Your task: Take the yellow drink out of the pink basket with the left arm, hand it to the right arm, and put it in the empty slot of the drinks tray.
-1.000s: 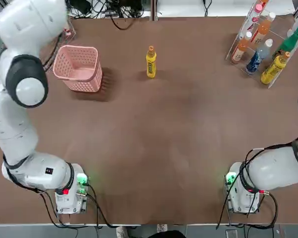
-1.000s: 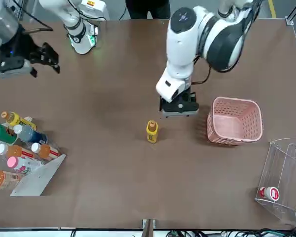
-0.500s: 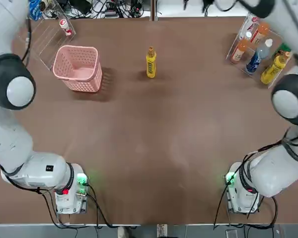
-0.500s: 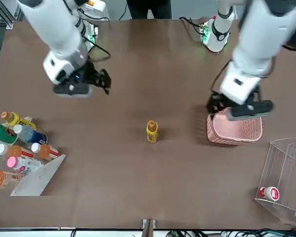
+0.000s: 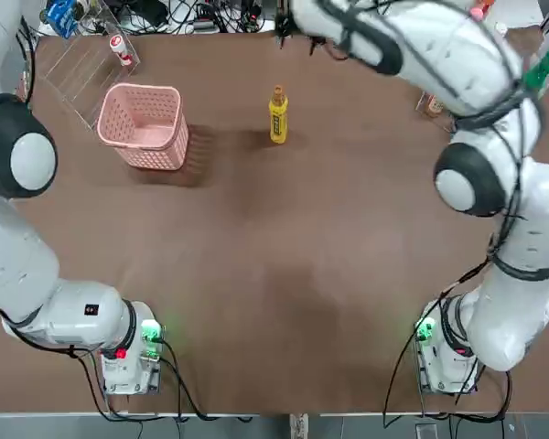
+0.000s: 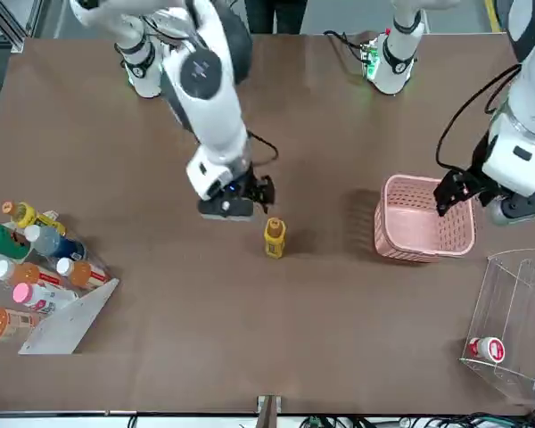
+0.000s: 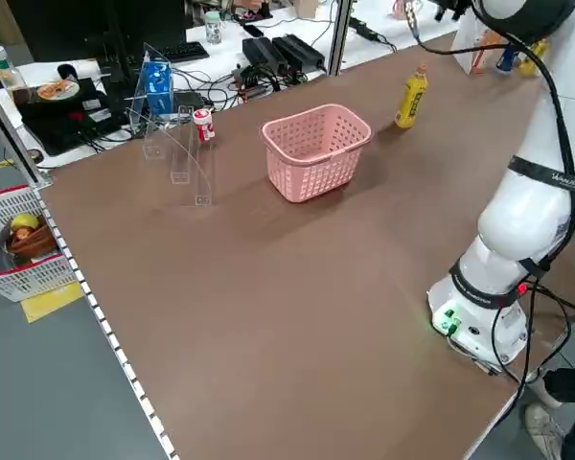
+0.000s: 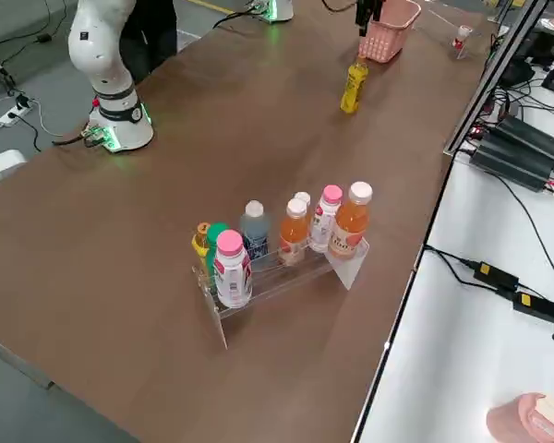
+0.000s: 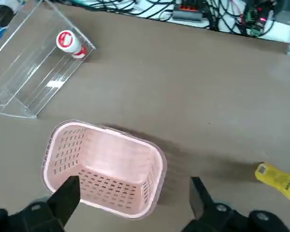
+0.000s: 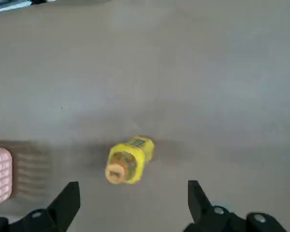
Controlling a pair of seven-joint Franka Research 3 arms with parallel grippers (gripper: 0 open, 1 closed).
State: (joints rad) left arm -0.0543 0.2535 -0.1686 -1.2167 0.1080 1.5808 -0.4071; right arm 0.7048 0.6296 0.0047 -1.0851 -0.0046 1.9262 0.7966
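Your brown table (image 5: 284, 274) has the yellow drink (image 5: 278, 114) standing upright mid-table toward the far edge, outside the empty pink basket (image 5: 145, 125). The right gripper (image 6: 236, 198) hangs spread-fingered beside it; the left gripper (image 6: 481, 192), also spread, hovers over the basket. A descending finger could topple that slim bottle.

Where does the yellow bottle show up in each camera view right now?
Top: yellow bottle upper middle, right of the pink basket.
Front: centre, left of the basket.
Left side: upper right.
Right side: top centre.
Left wrist: right edge.
Right wrist: centre.
Shared landmark: the pink basket.
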